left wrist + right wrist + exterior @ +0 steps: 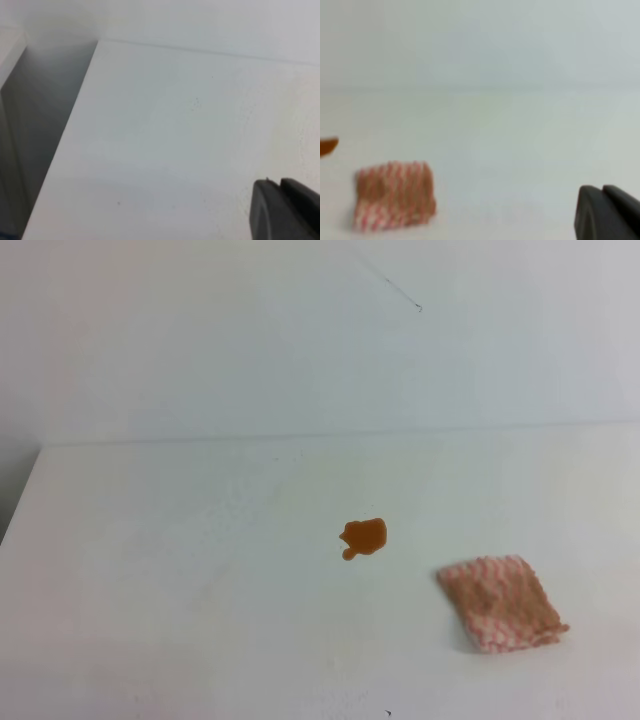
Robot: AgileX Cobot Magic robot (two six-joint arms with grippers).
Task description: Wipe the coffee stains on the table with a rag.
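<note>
The rag (502, 604) lies flat at lower right of the high view, near but apart from the coffee stain (364, 537) at centre, unwiped on the white bench (180, 570). Both grippers, left (286, 210) and right (607, 212), show jaws pressed together, holding nothing.

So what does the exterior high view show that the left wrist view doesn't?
Only the exterior high view shows the coffee stain and the rag, lying apart from each other, with no gripper in the frame. Only the left wrist view shows the left gripper, its fingers together. Both show the white table.
</note>
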